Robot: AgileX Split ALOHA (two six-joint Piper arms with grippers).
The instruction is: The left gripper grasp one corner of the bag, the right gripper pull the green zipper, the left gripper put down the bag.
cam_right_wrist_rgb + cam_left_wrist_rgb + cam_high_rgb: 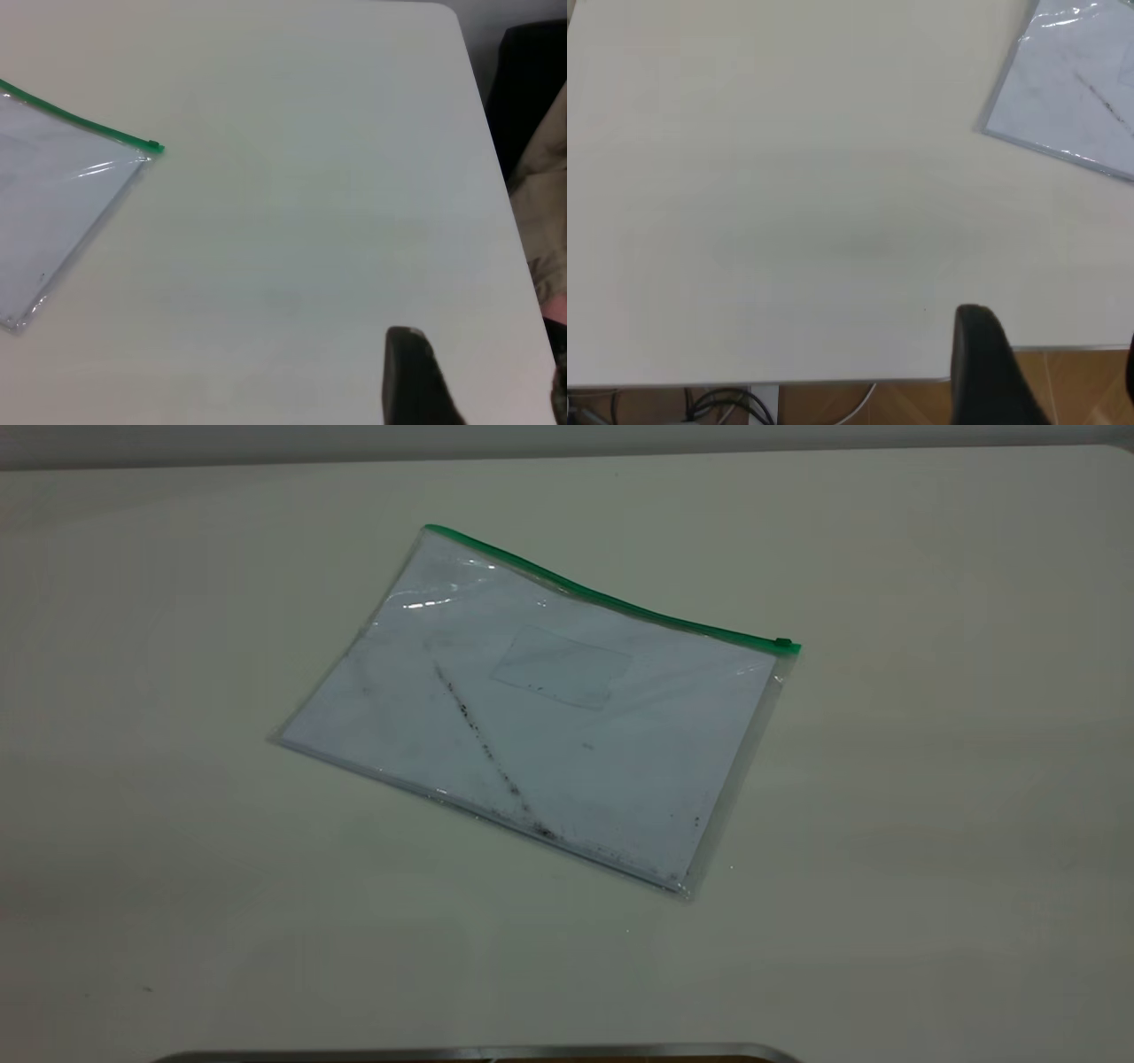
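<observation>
The pale surface [930, 824] spreads wide, bare on every side of the bag [549, 717], which lies flat mid-frame, turned askew. No readable writing shows. Its green zipper [611, 602] runs along the upper edge, with the slider [783, 643] at the right end. The jaws of the left gripper [1028, 376] and the right gripper [443, 381] stand part open.

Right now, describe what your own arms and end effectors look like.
Little shows. The left end effector shows one matte black, rounded, wedge-shaped finger low in the left wrist view. The right end effector shows one similar black finger. No cables, markings or arm links show.
</observation>
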